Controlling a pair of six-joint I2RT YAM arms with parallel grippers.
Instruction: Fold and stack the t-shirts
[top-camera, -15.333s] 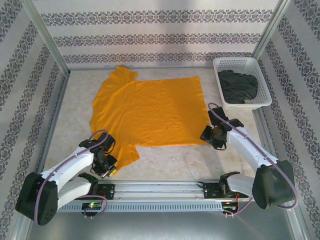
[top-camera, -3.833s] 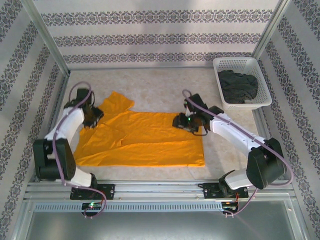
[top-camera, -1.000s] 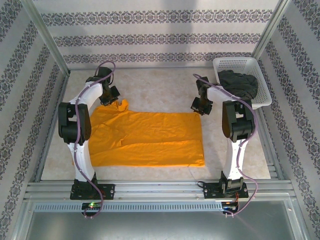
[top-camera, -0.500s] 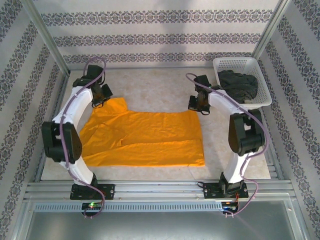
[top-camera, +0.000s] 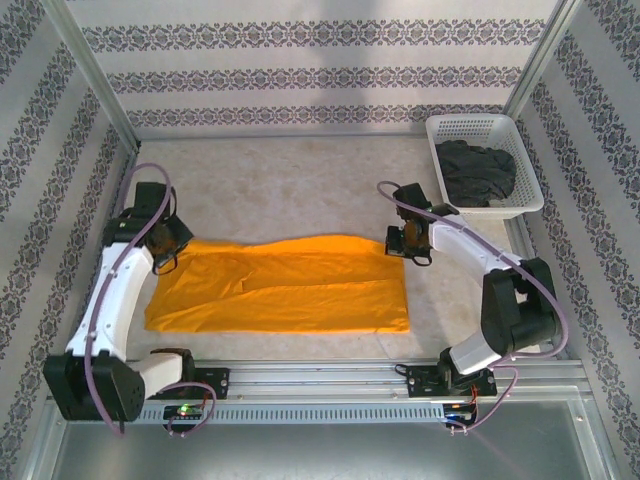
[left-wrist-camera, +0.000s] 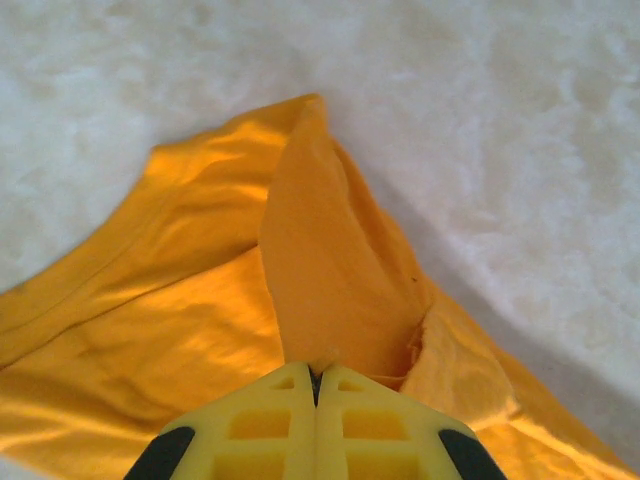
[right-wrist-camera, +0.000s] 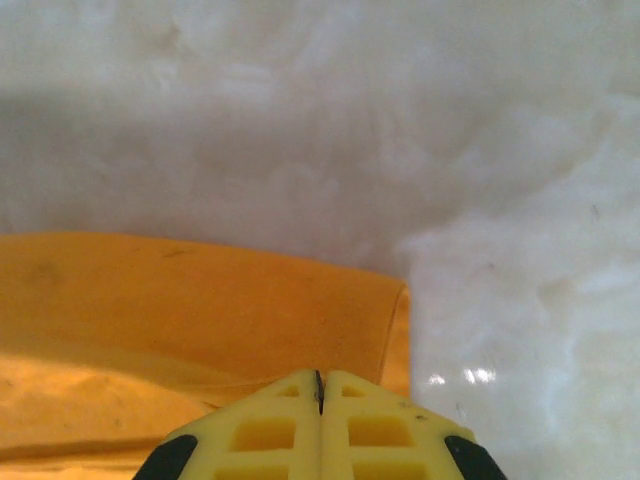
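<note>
- Both grippers came back toward the near side in the last half second, dragging the far edge of the orange t-shirt (top-camera: 290, 292) with them. The sleeve that poked out far-left was folded in, and the shirt went from a wide shape to a long flat band.
- Left gripper (top-camera: 168, 243) was pinched tight on a raised ridge of orange cloth at the band's far-left corner (the left wrist view showed fabric tenting up into the closed tips).
- Right gripper (top-camera: 408, 245) had its fingers together too, at the far-right corner. The rounded fold edge ran right up to the tips, so I read it as clamped on cloth, not just resting there.
- Shirt lay on the table (top-camera: 300, 180) between the arms, long axis left to right, on the near half.
- Grey t-shirt (top-camera: 477, 172) sat crumpled in the basket (top-camera: 470, 122) at far right, well apart from both grippers.
- Step in hand, as I judged it, was laying the far half over the near half.
- To do it well, both hands needed to travel level and in step so the fold line stayed straight.
- Far edge ran wavy between the two grips, so a little outward tension looked worthwhile.
- Carried edge wanted lining up with the near hem, then lowering onto the cloth before any release.
- Left corner looked bunched, so a crooked corner was the likely failure.
</note>
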